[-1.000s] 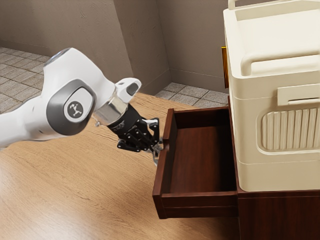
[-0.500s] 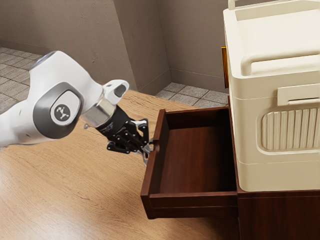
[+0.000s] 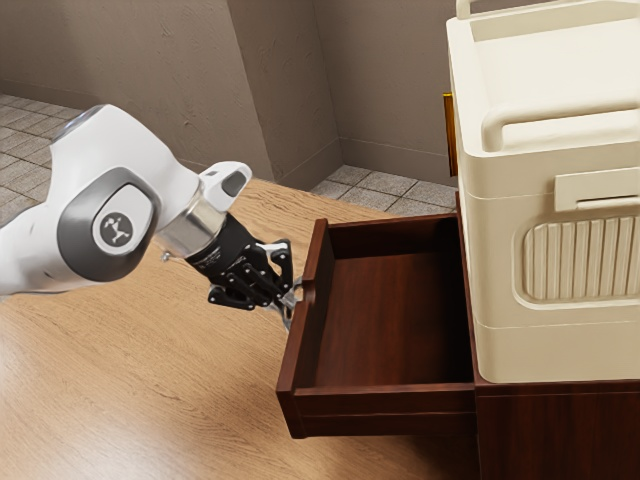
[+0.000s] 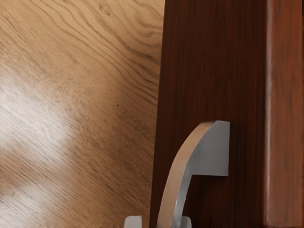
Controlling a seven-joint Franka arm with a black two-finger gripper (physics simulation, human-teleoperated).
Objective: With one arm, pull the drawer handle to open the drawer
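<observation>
Pale wood surface (image 3: 150, 400), wavy dark grain, soft sheen; beyond it, matte grey-brown walls (image 3: 390, 80) and speckled square floor tiles (image 3: 20, 170). At the exterior view's right, dark reddish-brown wooden cabinet (image 3: 560, 430) carrying a cream box (image 3: 500, 250) with rounded corners, ribbed panel and tubular handles. Drawer (image 3: 380, 402) stands open, drawn out from the cabinet toward the exterior view's left: shallow rectangle, flat floor, notch in the top edge of its front. Metal drawer handle (image 4: 209, 152) on that front: smooth curved bar, blocky flat-sided foot against dark wood. White arm (image 3: 75, 240), grey-ringed joint, reaches in from the exterior view's left; black claw (image 3: 289, 303) is at the handle, tilted downward. Cannot tell whether it is spread or pinching the bar.
</observation>
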